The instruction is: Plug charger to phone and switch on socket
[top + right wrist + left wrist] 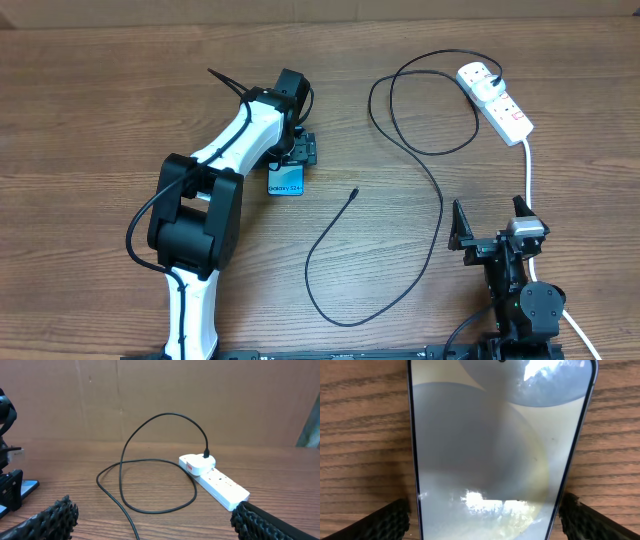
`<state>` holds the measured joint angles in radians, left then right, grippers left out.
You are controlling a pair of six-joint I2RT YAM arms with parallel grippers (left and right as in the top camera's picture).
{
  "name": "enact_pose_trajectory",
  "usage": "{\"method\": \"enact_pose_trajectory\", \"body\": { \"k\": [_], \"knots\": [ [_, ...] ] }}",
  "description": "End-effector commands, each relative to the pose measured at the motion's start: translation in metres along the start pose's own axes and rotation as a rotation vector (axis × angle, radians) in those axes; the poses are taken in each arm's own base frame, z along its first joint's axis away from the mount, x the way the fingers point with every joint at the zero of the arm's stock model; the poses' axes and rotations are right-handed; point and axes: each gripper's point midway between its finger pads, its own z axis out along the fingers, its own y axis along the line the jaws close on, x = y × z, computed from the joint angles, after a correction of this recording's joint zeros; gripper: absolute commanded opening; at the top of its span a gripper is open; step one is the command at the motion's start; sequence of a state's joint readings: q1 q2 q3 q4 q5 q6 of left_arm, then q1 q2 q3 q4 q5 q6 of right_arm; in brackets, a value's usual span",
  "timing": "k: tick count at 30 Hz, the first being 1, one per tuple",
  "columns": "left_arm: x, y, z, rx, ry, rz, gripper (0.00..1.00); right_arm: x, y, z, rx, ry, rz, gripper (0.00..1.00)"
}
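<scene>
The phone (285, 182) lies flat on the wooden table, and its pale screen (490, 450) fills the left wrist view. My left gripper (295, 155) (485, 520) is open and straddles the phone's long edges. A sliver of table shows beside the left pad (385, 522). The charger (440, 200) is a thin black cable looping across the table. Its small tip (355, 192) lies loose to the right of the phone. Its plug (206, 453) sits in the white socket (497, 100) (220, 485) at the far right. My right gripper (490, 218) (152, 520) is open and empty near the front edge.
A thick white cord (528, 175) runs from the socket toward the right arm's base. A brown cardboard wall (160, 395) stands behind the table. The cable's loops (150, 425) lie to the left of the socket.
</scene>
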<state>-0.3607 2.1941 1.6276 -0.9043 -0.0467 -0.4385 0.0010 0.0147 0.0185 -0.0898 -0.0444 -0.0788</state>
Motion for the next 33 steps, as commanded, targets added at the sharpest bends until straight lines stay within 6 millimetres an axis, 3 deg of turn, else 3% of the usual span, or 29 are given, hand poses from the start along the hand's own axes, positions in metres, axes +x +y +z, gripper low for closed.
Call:
{"method": "enact_pose_trajectory", "body": {
  "k": [1, 11, 19, 24, 33],
  "knots": [
    [0.0089, 0.0015, 0.0089, -0.016, 0.025, 0.012, 0.91, 0.0007, -0.0001, -0.0001, 0.002, -0.008, -0.005, 1.00],
    [0.0086, 0.0013, 0.0089, -0.015, 0.023, 0.012, 0.79, 0.0008, -0.0001, -0.0001, 0.002, -0.008, -0.005, 1.00],
    [0.0087, 0.0014, 0.0089, -0.015, 0.024, 0.012, 0.76, 0.0008, -0.0001, -0.0001, 0.002, -0.008, -0.005, 1.00],
    [0.0089, 0.0013, 0.0089, -0.015, 0.025, 0.000, 0.66, 0.0008, -0.0001, -0.0001, 0.002, -0.008, -0.005, 1.00],
    [0.0089, 0.0014, 0.0089, -0.015, 0.024, -0.004, 0.66, 0.0007, -0.0001, -0.0001, 0.002, -0.008, -0.005, 1.00]
  ]
}}
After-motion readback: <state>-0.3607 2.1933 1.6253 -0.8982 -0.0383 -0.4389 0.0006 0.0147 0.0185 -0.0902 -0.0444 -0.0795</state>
